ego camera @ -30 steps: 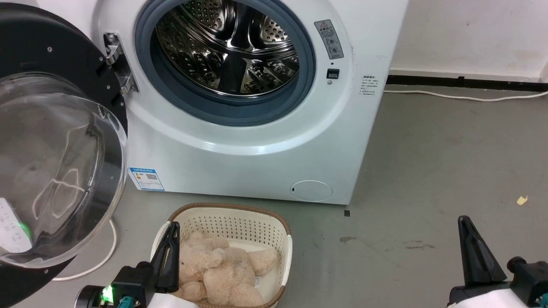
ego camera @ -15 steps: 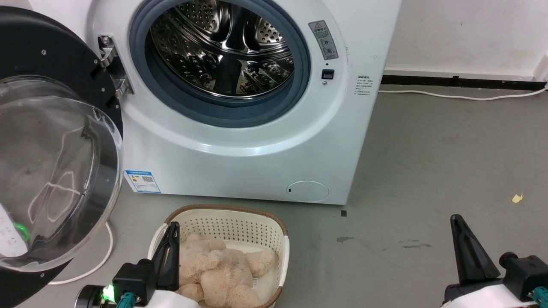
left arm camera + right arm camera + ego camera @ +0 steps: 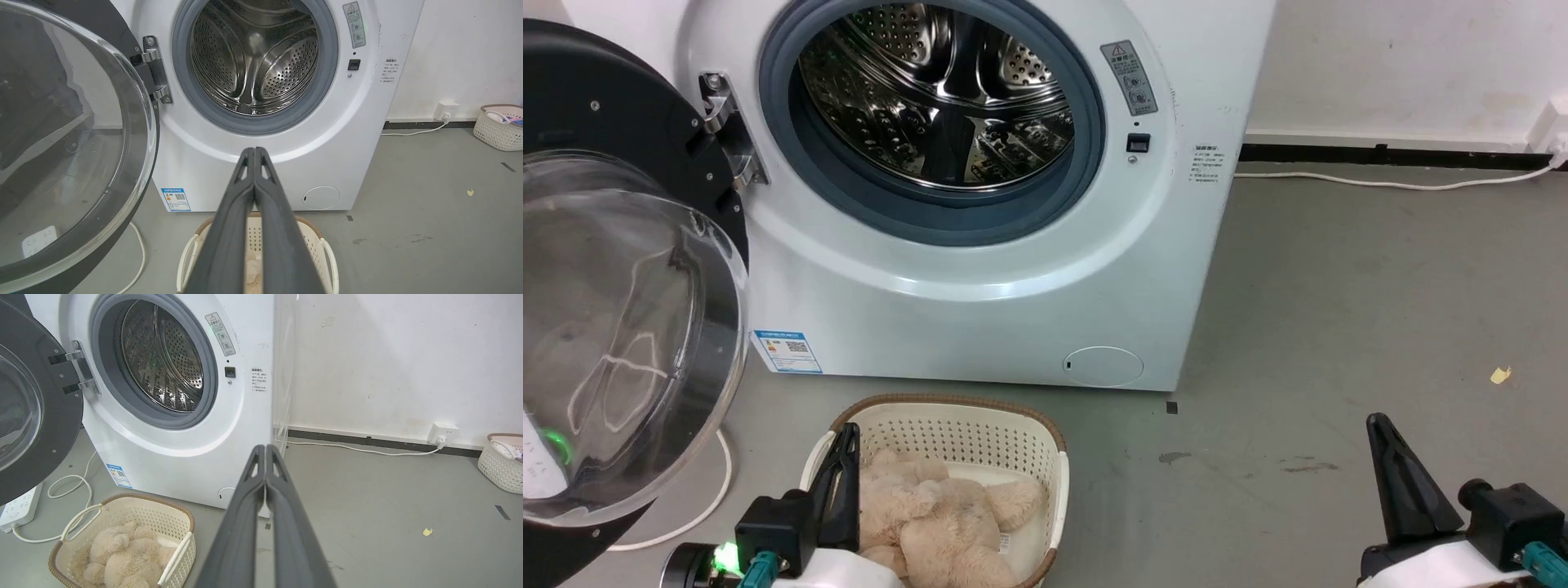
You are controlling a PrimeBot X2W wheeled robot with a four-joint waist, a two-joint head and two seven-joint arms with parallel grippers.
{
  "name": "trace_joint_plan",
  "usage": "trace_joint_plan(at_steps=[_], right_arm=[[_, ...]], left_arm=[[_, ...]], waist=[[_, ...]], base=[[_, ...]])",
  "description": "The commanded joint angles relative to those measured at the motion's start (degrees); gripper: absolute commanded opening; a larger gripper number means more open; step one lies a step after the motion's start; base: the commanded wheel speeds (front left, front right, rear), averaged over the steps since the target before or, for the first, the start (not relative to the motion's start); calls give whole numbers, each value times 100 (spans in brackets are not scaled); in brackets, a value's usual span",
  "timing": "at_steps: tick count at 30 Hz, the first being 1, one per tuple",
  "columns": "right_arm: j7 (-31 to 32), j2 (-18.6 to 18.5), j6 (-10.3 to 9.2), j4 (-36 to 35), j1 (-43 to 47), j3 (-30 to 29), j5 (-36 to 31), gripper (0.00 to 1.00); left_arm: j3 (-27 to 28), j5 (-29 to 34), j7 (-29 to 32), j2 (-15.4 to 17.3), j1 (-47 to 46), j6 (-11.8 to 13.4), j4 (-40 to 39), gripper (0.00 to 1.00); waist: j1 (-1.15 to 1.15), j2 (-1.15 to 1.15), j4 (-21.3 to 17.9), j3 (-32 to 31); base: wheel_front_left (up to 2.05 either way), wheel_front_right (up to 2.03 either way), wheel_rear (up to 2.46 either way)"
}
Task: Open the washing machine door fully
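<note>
The left pincer [image 3: 254, 152] is seen with its two fingers pressed together and nothing between them. The right pincer [image 3: 265, 448] is closed likewise and empty. Both are held low and back from the machine [image 3: 980, 310], touching nothing, which is judged to keep them clear of the door's swing.

Below the left pincer, a basket [image 3: 947, 402] with a plush toy [image 3: 939, 523] is set on the floor before the machine, presumably so that the load can be passed straight into the drum [image 3: 939, 106]. The door [image 3: 613, 327] is swung out on its hinge [image 3: 723, 131] to the robot's left of the opening, which is left wholly uncovered. The task is judged done or nearly so; whether any travel is left in the hinge cannot be told.

In the head view the door's angle is hard to judge. From the right wrist view, taken more from the side, the door's inner face is seen turned well away from the opening. A power strip [image 3: 18, 506] on the floor under the door and a wall socket [image 3: 443, 433] are added there. A second basket [image 3: 500, 461] by the wall is given by both wrist views.
</note>
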Motion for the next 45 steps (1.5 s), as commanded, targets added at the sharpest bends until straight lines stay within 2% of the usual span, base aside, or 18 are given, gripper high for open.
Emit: trace_joint_plan(at_steps=[1,45], right_arm=[[33,5,3,27,-134,17,-55,0],[539,9,5,117,-323,255,-282,0]], left_arm=[[15,49,31,-11,-114,-33,1,0],[234,244,534,-121,-257,-63,2,0]], waist=[[0,0,-9,-2],[0,0,-243,-58]], base=[[0,0,0],[0,0,0]])
